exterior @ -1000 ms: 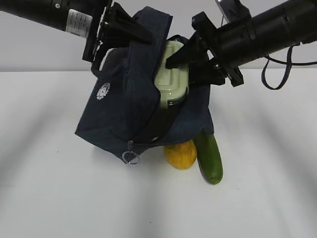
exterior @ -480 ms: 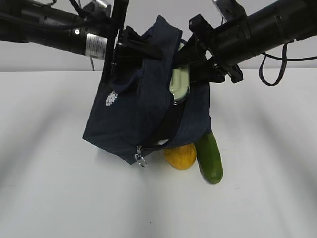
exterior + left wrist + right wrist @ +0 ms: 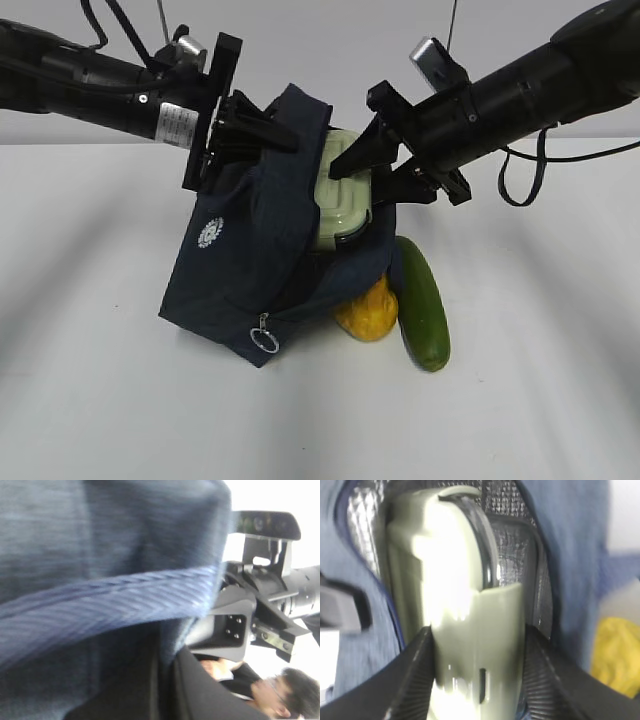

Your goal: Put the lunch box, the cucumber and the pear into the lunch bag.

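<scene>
Your right gripper (image 3: 477, 680) pinches the box (image 3: 342, 200), half inside the bag (image 3: 250, 270) (foil lining visible). Your left gripper (image 3: 262, 135) seems clamped on the bag's rim. Pear (image 3: 366, 312) and cucumber (image 3: 422, 305) lie on the desk (image 3: 540, 380).

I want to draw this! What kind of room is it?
Probably a robot lab: a bare white table, a plain wall, two black robot arms packing a lunch bag, and a person glimpsed by the left wrist camera.

You have the navy lunch bag (image 3: 250, 250) tilted, mouth open, with the sage-lidded lunch box (image 3: 340, 200) partway inside. Your yellow pear (image 3: 368, 312) and dark green cucumber (image 3: 421, 305) lie touching on the table beside it.
</scene>
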